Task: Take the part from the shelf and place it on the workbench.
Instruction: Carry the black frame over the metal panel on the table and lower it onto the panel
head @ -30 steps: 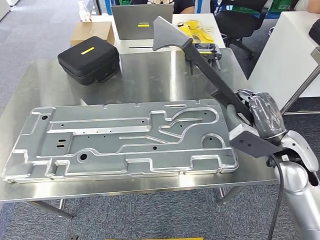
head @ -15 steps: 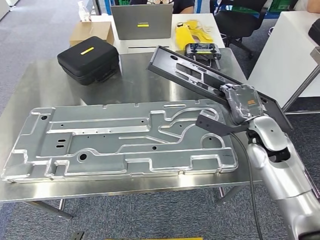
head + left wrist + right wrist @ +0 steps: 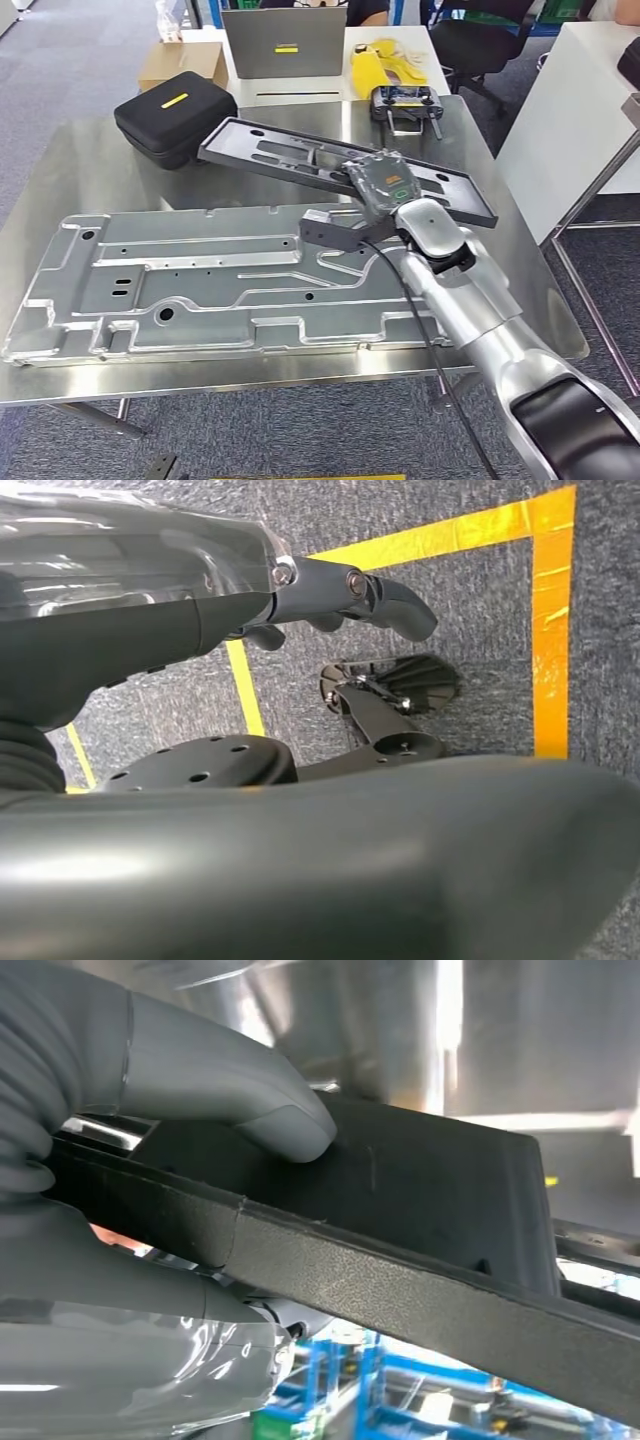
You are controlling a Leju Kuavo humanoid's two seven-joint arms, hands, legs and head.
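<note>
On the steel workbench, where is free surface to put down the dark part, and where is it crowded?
Bare steel lies behind the large stamped plate, between the black case and the controller; the dark part, held by the right hand, hangs over it. The plate crowds the front; a bare strip runs along the workbench's right edge.

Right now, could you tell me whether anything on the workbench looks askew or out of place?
Only the dark panel: the right hand holds it tilted above the workbench, crossing the silver stamped plate's far edge, not laid flat. The black case sits squarely.
</note>
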